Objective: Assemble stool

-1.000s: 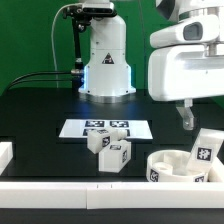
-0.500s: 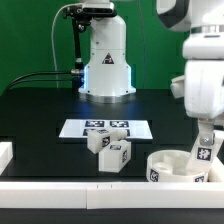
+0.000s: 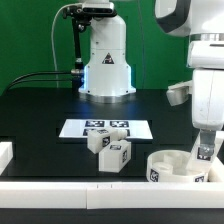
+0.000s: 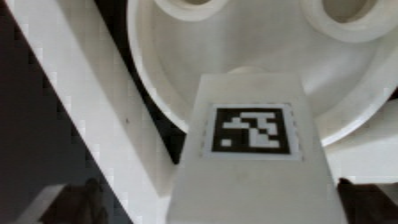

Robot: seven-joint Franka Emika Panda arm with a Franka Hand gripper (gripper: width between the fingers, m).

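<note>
Tagged leg (image 3: pixel 205 153) between the jaws, over disc seat (image 3: pixel 166 161).

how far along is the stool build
Early. One leg stands in the seat, not yet screwed tight; other holes in the seat show open. In hand: the gripper hangs at that leg, grip unclear. Left: two loose legs beside the marker board, plus this one.

marker board (image 3: pixel 105 128) lies flat on the black table (image 3: pixel 40 115), tags facing up. a long white rail (image 3: pixel 70 186) runs across the front, another white piece (image 3: pixel 5 152) sits at the exterior view's left, and a green wall (image 3: pixel 30 35) stands behind.
</note>
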